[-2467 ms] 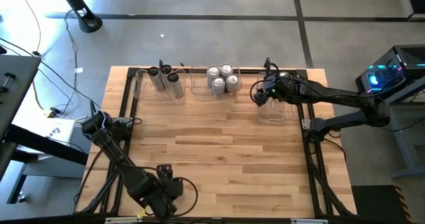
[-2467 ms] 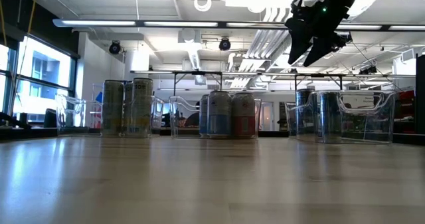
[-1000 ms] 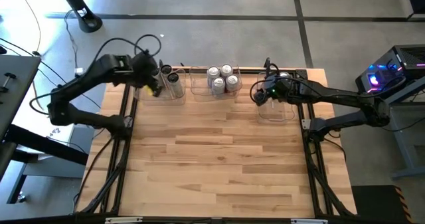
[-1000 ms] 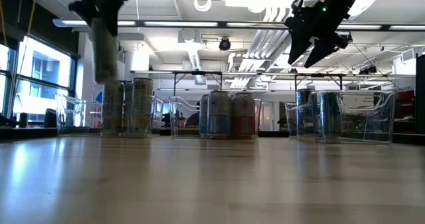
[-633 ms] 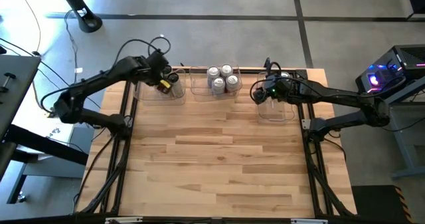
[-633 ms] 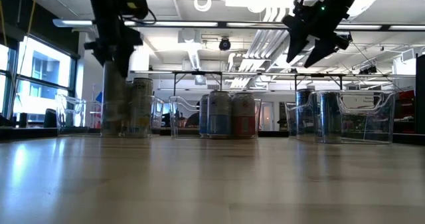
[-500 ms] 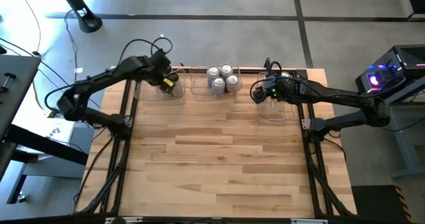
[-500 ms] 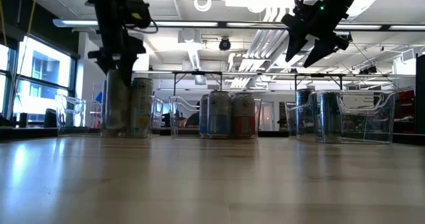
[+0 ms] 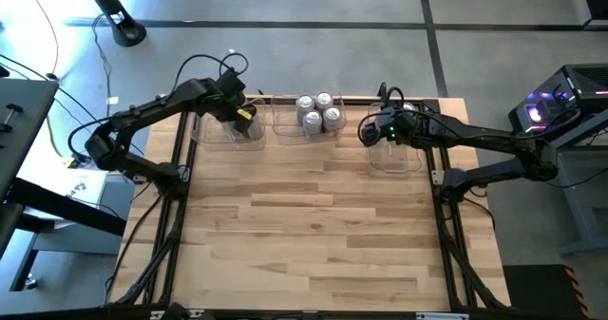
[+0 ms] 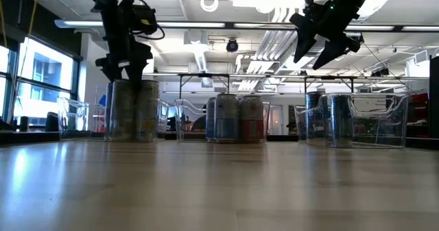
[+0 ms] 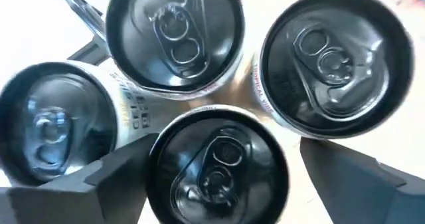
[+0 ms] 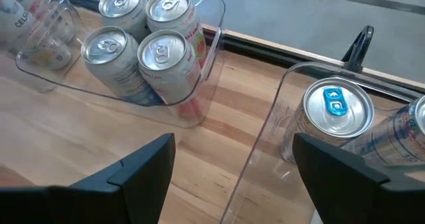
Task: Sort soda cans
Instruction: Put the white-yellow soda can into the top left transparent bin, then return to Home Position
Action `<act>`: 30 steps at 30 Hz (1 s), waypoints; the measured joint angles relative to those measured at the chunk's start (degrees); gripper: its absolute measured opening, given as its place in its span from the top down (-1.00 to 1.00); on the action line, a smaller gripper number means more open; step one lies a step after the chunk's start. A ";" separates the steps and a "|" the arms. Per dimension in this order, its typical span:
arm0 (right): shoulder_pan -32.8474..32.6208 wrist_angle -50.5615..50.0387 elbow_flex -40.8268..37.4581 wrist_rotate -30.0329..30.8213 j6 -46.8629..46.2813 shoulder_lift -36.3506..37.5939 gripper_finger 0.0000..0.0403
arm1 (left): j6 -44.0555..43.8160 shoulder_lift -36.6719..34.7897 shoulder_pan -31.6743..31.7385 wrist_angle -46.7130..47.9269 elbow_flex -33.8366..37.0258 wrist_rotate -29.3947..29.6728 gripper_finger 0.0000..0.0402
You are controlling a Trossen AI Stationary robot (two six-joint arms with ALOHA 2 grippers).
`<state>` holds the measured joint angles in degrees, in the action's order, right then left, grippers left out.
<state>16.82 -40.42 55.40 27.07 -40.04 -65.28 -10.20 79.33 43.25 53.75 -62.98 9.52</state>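
Note:
Several black-topped soda cans (image 11: 176, 31) stand upright in the clear left bin (image 9: 204, 132) at the table's far edge. My left gripper (image 9: 237, 117) hangs right over them, pointing down and open. Its fingers stand on either side of the nearest dark can (image 11: 216, 167), which stands on the bin's floor. Several silver cans with red or pink (image 12: 166, 58) stand in the middle bin (image 9: 285, 130). My right gripper (image 9: 372, 133) hovers open with nothing between its fingers, above the left edge of the right bin (image 9: 399, 163). That bin holds silver cans with blue tabs (image 12: 335, 108). My left gripper comes at the nearest dark can from above, one finger on each side of its top. A gap shows between one finger (image 11: 352, 177) and the can's rim. Whether the other finger (image 11: 113, 177) touches the can's wall I cannot tell.
The three clear bins sit in a row along the far edge. A black frame (image 9: 180, 206) runs along the table's left and right sides. The wooden tabletop (image 9: 313, 225) stretches bare from the bins to the near edge.
My left gripper has come down and toward the table's right, lowering a dark can from above the left bin. The can now stands upright beside the other dark cans. The gripper has opened and let go of it.

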 joint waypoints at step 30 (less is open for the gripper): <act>-11.80 -6.05 5.64 -6.46 13.06 9.99 0.90 | -18.49 -35.99 -27.86 -57.41 26.41 -16.23 0.90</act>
<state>5.02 -46.47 61.04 20.61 -26.98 -55.29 -28.70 43.34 15.39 -3.66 -36.57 -6.71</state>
